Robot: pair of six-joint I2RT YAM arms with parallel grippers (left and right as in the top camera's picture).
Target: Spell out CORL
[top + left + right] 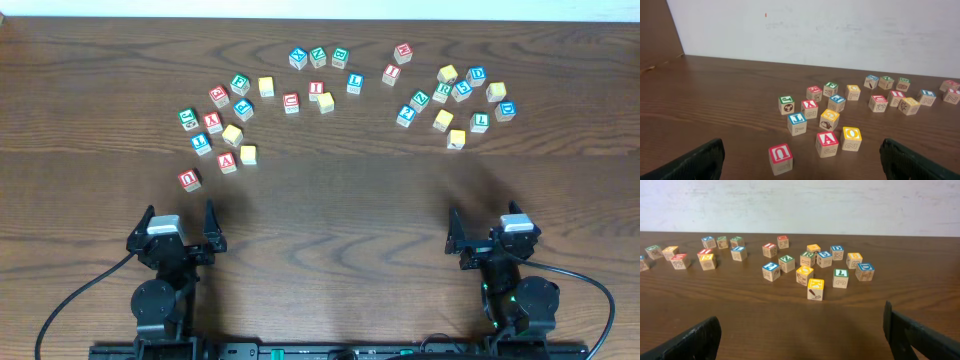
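Left tool (180,220) and right tool (485,232) sit spread and empty, seemingly parked back to survey; the coloured wooden letter cubes (316,90) lie scattered well ahead on the brown wooden worktop (330,230).

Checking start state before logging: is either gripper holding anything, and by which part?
Nothing held: left gripper and right gripper are both open and empty, well short of the letter blocks.
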